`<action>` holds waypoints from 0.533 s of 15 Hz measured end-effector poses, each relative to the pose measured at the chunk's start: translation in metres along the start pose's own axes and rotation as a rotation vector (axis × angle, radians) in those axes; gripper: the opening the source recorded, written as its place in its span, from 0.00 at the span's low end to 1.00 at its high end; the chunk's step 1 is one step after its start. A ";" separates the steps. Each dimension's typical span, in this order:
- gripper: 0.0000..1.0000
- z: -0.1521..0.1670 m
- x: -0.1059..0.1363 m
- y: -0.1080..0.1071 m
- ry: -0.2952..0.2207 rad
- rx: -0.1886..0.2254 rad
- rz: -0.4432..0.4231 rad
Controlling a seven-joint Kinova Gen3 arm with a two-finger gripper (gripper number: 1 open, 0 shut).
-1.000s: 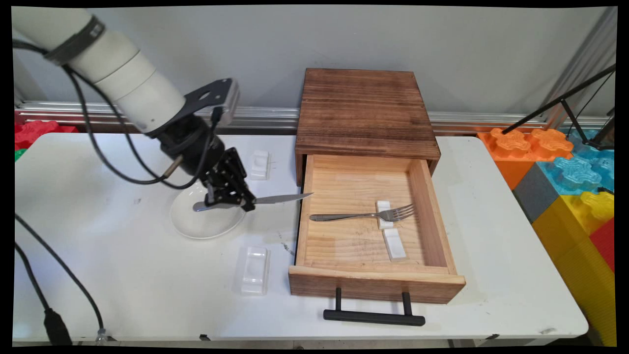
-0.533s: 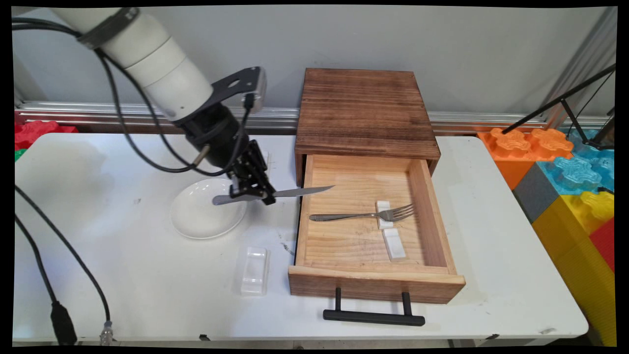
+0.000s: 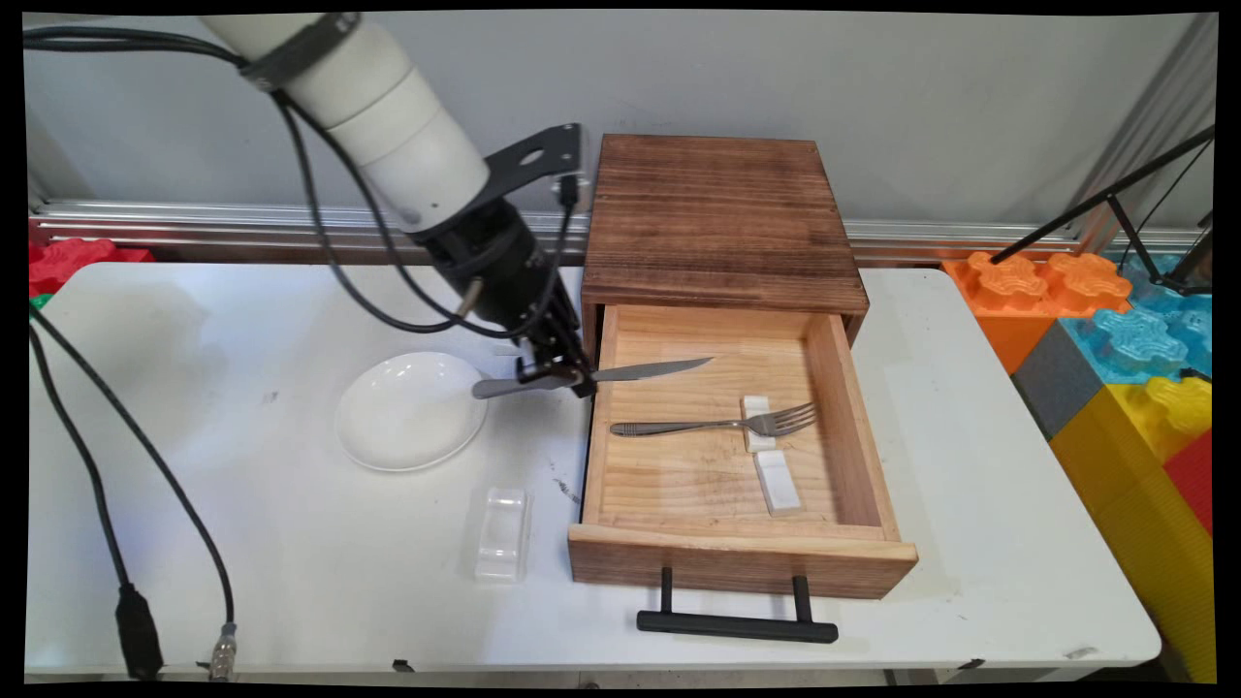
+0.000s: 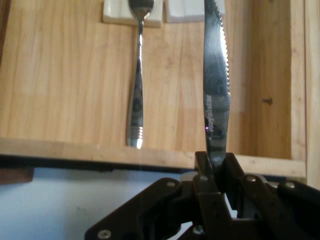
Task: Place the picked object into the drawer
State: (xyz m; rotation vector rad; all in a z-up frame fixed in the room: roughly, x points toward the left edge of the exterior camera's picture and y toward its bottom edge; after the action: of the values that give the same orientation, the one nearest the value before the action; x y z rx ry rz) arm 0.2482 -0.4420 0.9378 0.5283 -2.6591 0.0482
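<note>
My gripper (image 3: 557, 373) is shut on a steel knife (image 3: 620, 373), held level above the left wall of the open wooden drawer (image 3: 593, 456). The blade reaches over the drawer's inside while the handle sticks out left toward the white plate (image 3: 410, 410). In the hand view my gripper (image 4: 216, 167) clamps the serrated knife (image 4: 216, 85), which points into the drawer. A fork (image 3: 717, 424) lies in the drawer with its tines on a white rest (image 3: 756, 424); the fork (image 4: 136, 90) shows left of the blade. A second white rest (image 3: 779, 482) lies beside the first.
The drawer belongs to a dark wooden cabinet (image 3: 719, 218) at the back. A white rest (image 3: 501, 534) lies on the table left of the drawer front, whose black handle (image 3: 737, 625) juts toward the near edge. Coloured foam blocks (image 3: 1115, 339) stand at the right.
The arm has carried the knife rightward and slightly up, from over the plate to the drawer's left wall; its blade now reaches over the drawer. The plate is uncovered.
</note>
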 end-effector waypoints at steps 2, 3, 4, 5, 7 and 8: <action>0.00 0.007 0.011 -0.002 0.005 0.007 0.001; 0.00 0.010 0.016 -0.003 0.007 0.009 0.002; 0.00 0.014 0.021 -0.004 0.009 0.011 0.004; 0.00 0.018 0.025 -0.006 0.011 0.013 0.006; 0.00 0.025 0.033 -0.007 0.016 0.015 0.006; 0.00 0.029 0.037 -0.007 0.019 0.015 0.006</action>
State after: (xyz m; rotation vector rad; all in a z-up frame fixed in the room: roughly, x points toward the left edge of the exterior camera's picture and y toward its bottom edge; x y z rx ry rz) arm 0.2079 -0.4655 0.9265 0.5221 -2.6439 0.0741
